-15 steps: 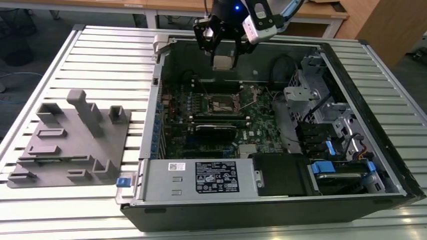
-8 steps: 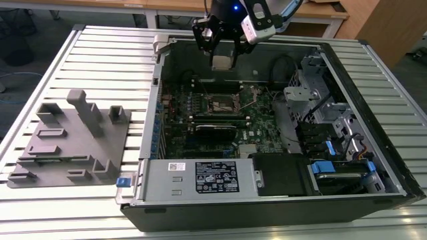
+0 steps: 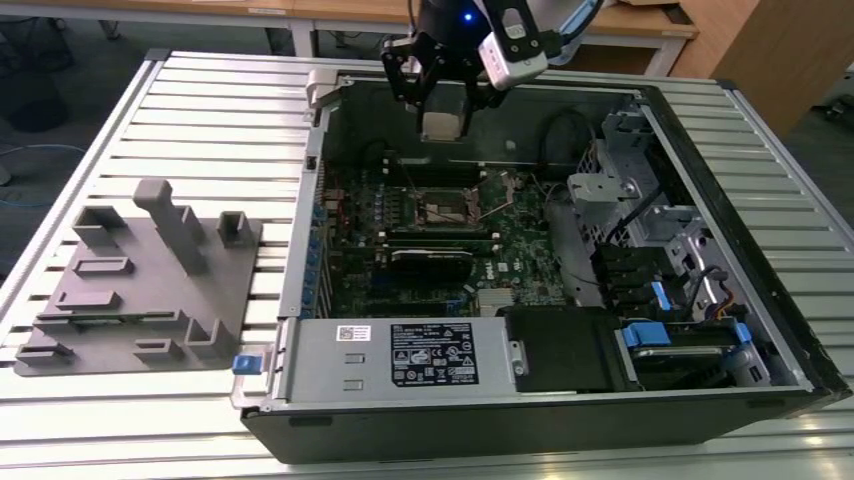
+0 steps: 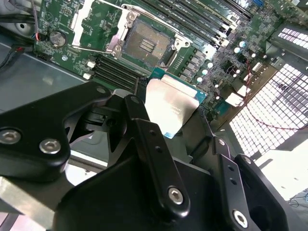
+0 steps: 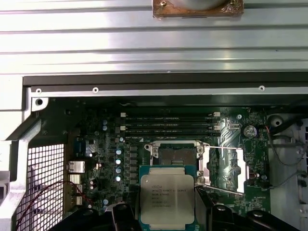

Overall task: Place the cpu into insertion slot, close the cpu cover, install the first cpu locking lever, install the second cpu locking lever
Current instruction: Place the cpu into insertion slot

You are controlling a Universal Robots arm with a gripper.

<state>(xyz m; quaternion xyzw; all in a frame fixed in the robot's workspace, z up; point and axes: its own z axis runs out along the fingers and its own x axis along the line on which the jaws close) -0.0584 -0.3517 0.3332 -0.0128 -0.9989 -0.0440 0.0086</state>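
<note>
My gripper [image 3: 445, 118] hangs above the back of the open computer case, shut on the cpu [image 3: 445, 126]. In both wrist views the cpu [image 4: 171, 108] [image 5: 167, 199] is a silver-grey square chip on a green edge, clamped between the black fingers [image 4: 144, 139]. The insertion slot [image 3: 445, 208] [image 4: 144, 45] [image 5: 173, 154] lies below on the green board, dark and bare inside its silvery rim. The cpu cover [image 5: 234, 166] [image 4: 91, 19] is swung open beside the slot. Thin wire levers [image 5: 224, 189] stand raised next to it.
Long black memory slots [image 5: 168, 126] run beside the socket. The case's metal wall [image 5: 144, 91] and rim close in around the board. A power supply box [image 3: 400, 355] and drive bays [image 3: 667, 330] fill the case's near side. A grey fixture plate [image 3: 134, 280] lies on the ribbed table.
</note>
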